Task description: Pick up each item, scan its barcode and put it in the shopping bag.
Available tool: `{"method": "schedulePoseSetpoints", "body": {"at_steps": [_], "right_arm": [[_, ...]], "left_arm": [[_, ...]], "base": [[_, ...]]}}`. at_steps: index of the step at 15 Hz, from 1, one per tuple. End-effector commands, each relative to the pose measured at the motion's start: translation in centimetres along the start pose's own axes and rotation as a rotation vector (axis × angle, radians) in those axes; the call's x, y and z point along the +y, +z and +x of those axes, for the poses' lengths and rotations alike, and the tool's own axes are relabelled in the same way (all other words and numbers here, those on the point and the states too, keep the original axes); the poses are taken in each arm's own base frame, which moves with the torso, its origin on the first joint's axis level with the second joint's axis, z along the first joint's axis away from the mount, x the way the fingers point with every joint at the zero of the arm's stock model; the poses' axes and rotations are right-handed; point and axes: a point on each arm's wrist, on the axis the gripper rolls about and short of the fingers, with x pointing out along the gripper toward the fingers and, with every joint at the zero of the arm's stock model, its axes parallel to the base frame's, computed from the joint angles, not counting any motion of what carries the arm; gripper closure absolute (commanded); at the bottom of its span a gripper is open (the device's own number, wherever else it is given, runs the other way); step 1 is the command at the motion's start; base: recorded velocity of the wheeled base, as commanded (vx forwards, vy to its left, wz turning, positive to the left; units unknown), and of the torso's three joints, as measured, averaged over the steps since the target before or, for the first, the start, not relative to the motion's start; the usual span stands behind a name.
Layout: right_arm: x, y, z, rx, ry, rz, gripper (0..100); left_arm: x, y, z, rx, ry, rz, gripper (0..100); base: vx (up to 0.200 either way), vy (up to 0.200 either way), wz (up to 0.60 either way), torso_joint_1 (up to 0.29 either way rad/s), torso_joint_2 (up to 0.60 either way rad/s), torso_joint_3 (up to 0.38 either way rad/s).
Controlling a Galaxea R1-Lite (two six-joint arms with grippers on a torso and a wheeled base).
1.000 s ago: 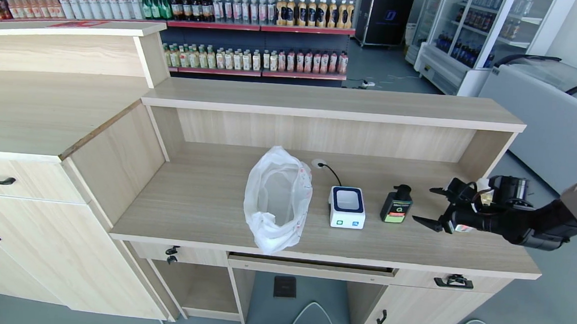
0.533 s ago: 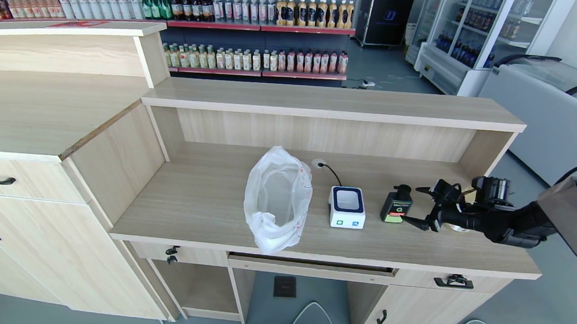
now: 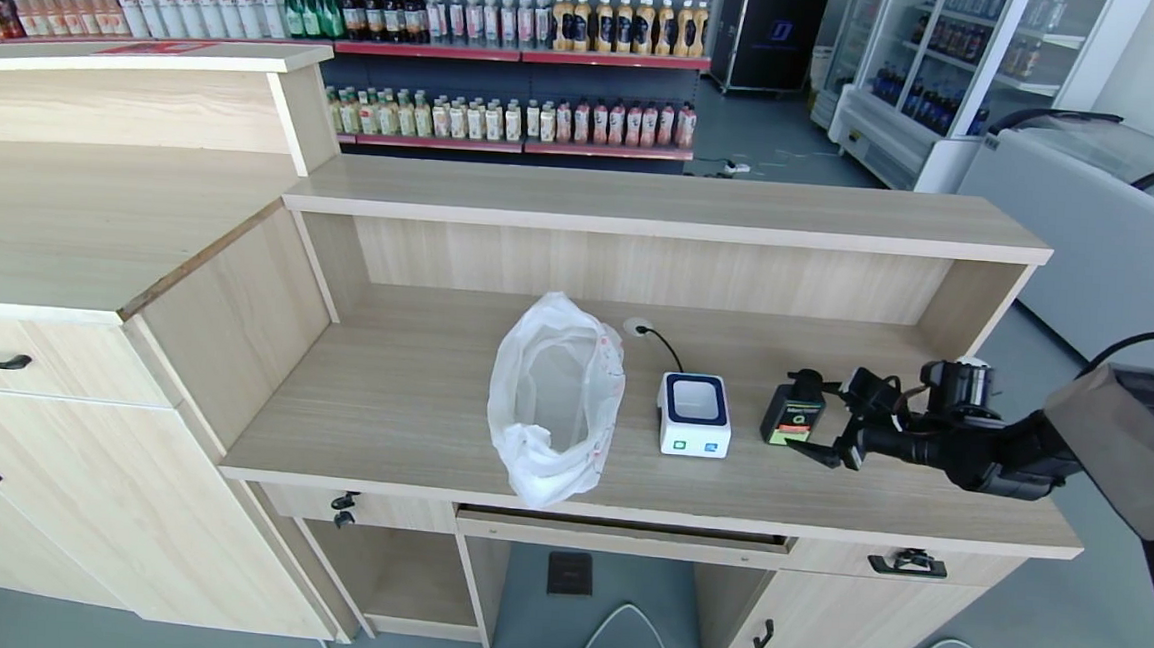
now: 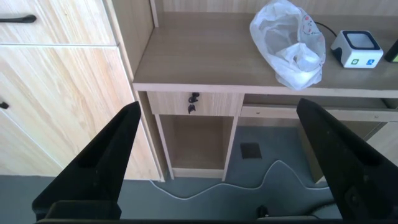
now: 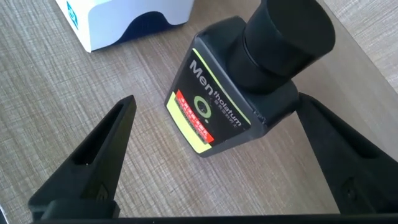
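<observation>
Near the counter's [image 3: 411, 424] right end, the right claw [image 3: 812, 417] gapes wide and empty either side of the dark bottle [image 3: 790, 417]; it should centre on the body before squeezing squarely.

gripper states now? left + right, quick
Left gripper: open, holding nothing.
Right gripper: open, fingers either side of the black bottle, not gripping it.
</observation>
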Motion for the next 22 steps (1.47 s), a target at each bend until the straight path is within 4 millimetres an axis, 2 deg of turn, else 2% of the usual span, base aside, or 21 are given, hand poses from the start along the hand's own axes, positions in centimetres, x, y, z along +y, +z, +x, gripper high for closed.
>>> {"method": "schedulePoseSetpoints", "body": {"at_steps": [1,11,12,17,19,22], "right_arm": [[0.1,-0.2,0.3,-0.002,0.003,-0.001,0],[1.2,0.3,2.5,-0.028,0.04,-0.017,0],[1.4,0.3,2.6,-0.027,0.044,-0.018,100],[0.9,0.9,2.3,-0.028,0.026,-0.03,100],[0.2,2.5,0.3,-0.027,0.006,-0.035,100],[-1.1,4.1,-3.8,-0.016,-0.055,-0.038,100]], "left_arm": [[0.0,0.0,0.0,0.0,0.0,0.0,0],[0.0,0.0,0.0,0.0,0.0,0.0,0],[0.0,0.0,0.0,0.0,0.0,0.0,0],[0.0,0.0,0.0,0.0,0.0,0.0,0],[0.0,0.0,0.0,0.0,0.0,0.0,0],[0.0,0.0,0.0,0.0,0.0,0.0,0]], "base": [[0.0,0.0,0.0,0.0,0.0,0.0],[0.0,0.0,0.0,0.0,0.0,0.0],[0.0,0.0,0.0,0.0,0.0,0.0],[0.0,0.0,0.0,0.0,0.0,0.0],[0.0,0.0,0.0,0.0,0.0,0.0],[0.0,0.0,0.0,0.0,0.0,0.0]]}}
